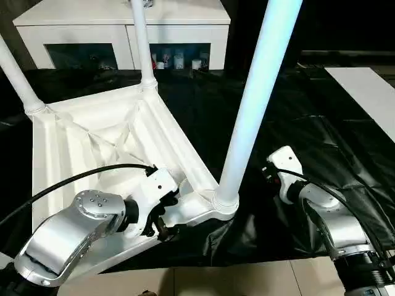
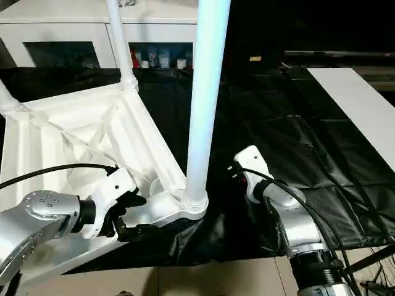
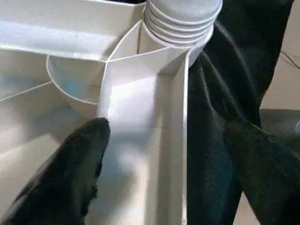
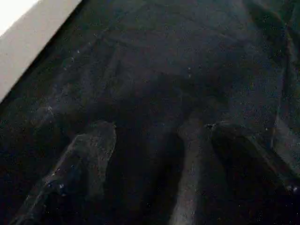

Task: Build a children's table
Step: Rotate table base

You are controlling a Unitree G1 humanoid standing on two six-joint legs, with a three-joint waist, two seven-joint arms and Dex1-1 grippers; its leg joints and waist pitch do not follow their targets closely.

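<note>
The children's table lies upside down on a black sheet, its white tabletop point(image 1: 105, 142) showing the X-ribbed underside. Three white legs stand in corner sockets: a near one point(image 1: 256, 98), one at the back point(image 1: 141, 43) and one at the left point(image 1: 15, 77). My left gripper point(image 3: 173, 159) is open and straddles the tabletop's near rim point(image 3: 180, 140) close to the near leg's threaded base point(image 3: 180, 18), with one finger point(image 3: 77, 173) inside the rim and the other over the sheet. My right gripper point(image 4: 164, 159) hangs open over the black sheet, right of the near leg, holding nothing.
A white cabinet point(image 1: 123, 31) with glass doors stands behind the table. A white board point(image 1: 370, 92) lies at the far right on the black sheet point(image 1: 296, 123). Light floor point(image 1: 247, 277) shows along the front. A black cable point(image 1: 74, 179) runs over my left arm.
</note>
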